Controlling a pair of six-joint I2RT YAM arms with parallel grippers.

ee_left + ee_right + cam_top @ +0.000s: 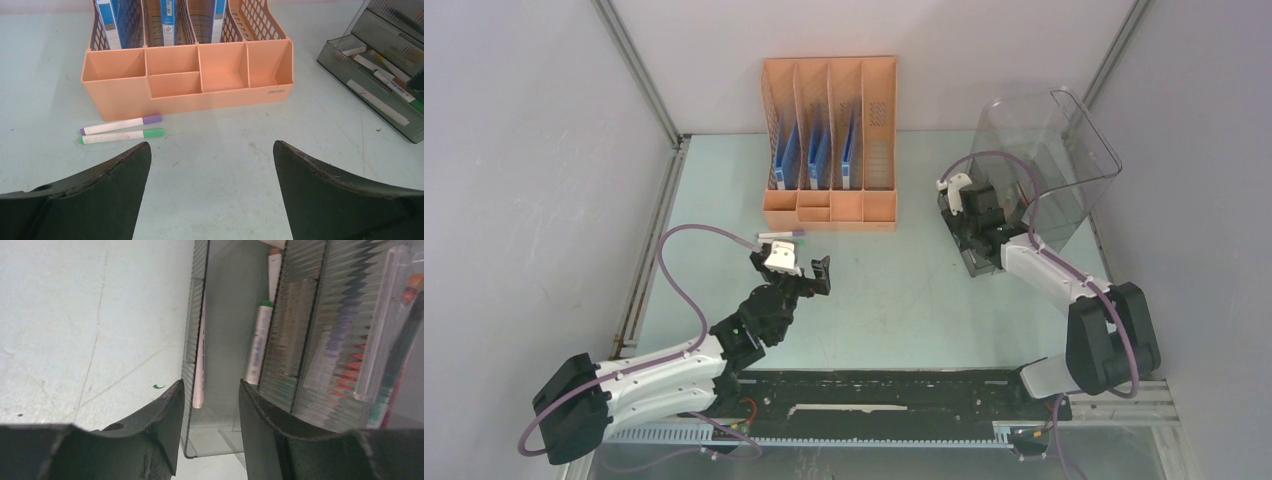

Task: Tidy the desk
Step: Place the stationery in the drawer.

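The pale mint-green desk (pixel 904 290) carries two loose white markers just in front of the orange file rack (pixel 829 140). One has a purple cap (pixel 122 124), the other a green cap (pixel 122 135). My left gripper (pixel 791 260) hovers a little short of them, open and empty (pixel 210 145). My right gripper (pixel 972 232) is at the pulled-out drawer (pixel 370 95) of the smoky clear bin (pixel 1044 170). Its jaws (pixel 210 385) stand apart astride the drawer's front wall (pixel 192 340), with a gap on the inner side. Markers lie in the drawer, one green-tipped (pixel 257 345).
Blue folders (pixel 816 155) stand in the rack's slots, and its low front compartments (pixel 220 67) hold nothing. Grey walls close in the desk on three sides. A black rail (pixel 894 390) runs along the front edge between the arm bases.
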